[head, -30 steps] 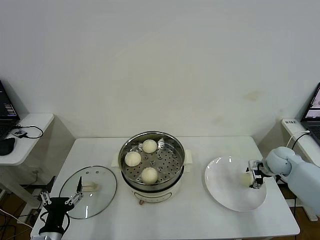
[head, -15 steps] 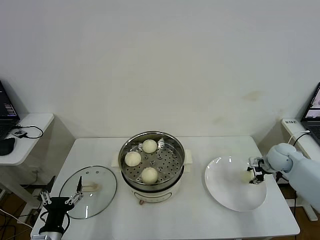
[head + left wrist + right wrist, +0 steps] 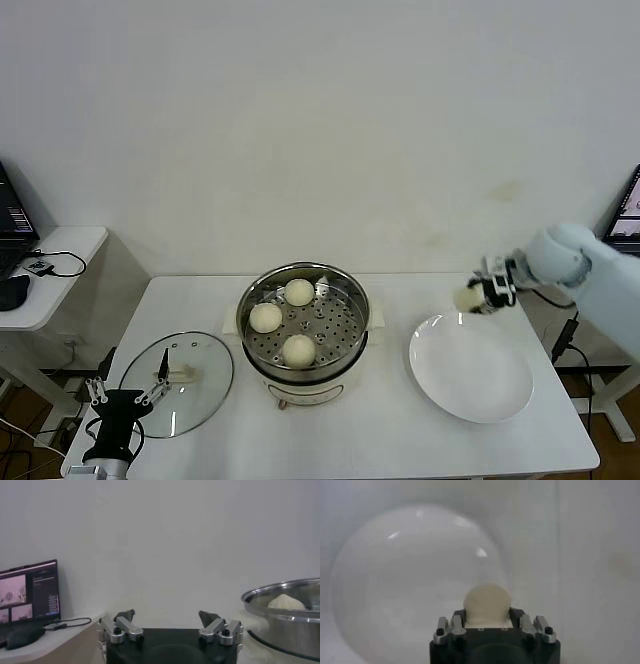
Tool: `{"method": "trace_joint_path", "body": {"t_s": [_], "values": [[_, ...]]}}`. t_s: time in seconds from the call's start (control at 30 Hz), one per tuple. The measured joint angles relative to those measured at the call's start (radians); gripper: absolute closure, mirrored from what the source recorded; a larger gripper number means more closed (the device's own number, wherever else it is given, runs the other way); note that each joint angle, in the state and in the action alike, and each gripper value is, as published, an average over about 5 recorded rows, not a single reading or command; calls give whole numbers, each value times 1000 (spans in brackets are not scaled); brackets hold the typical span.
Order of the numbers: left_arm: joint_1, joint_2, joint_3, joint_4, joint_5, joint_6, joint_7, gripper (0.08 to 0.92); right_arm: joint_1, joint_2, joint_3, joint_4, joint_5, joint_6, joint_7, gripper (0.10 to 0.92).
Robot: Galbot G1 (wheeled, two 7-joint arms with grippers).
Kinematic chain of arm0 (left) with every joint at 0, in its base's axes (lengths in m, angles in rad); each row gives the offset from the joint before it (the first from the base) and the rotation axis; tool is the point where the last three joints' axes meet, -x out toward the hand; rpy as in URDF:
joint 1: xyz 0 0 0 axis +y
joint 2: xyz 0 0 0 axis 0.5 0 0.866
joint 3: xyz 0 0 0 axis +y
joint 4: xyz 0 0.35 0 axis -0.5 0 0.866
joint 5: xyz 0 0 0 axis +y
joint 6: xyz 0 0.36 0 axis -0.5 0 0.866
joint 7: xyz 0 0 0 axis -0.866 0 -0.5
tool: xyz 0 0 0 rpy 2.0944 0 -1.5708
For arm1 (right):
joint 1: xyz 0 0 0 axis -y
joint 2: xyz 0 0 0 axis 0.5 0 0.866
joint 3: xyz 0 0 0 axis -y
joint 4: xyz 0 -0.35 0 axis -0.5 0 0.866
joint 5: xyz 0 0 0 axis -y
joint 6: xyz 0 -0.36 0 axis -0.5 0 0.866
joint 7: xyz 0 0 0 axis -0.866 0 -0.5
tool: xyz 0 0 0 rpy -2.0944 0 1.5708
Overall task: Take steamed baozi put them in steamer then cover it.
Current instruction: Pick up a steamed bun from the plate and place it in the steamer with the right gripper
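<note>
The right gripper (image 3: 478, 298) clamps one steamed baozi (image 3: 467, 299) in the air above the far edge of the white plate (image 3: 470, 380). Three more buns (image 3: 299, 349) sit on the perforated tray inside the steamer (image 3: 303, 328). The cover (image 3: 177, 384) lies on the table (image 3: 370, 440) to its left, where the left gripper (image 3: 128, 397) hovers with jaws spread wide.

The last steamed baozi (image 3: 467, 298), clamped in the right hand (image 3: 478, 298), is now lifted off the white plate (image 3: 470, 368) where it was gripped a second ago. It is carried above the plate's far edge, and the plate is left bare.
</note>
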Motion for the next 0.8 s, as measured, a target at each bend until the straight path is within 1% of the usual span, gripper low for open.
{"method": "trace_joint_path", "body": {"t_s": [0.23, 0.43, 0.6, 0.8], "values": [[-1, 2, -2, 0, -1, 0, 0, 177, 231, 103, -166, 70, 187, -94, 54, 457], [-1, -2, -8, 0, -1, -2, -1, 177, 320, 214, -266, 93, 332, -175, 123, 457], [-2, -7, -11, 0, -1, -2, -1, 177, 336, 304, -332, 95, 406, -230, 183, 457], [-8, -9, -13, 0, -1, -3, -1, 177, 320, 396, -385, 75, 456, -276, 245, 457]]}}
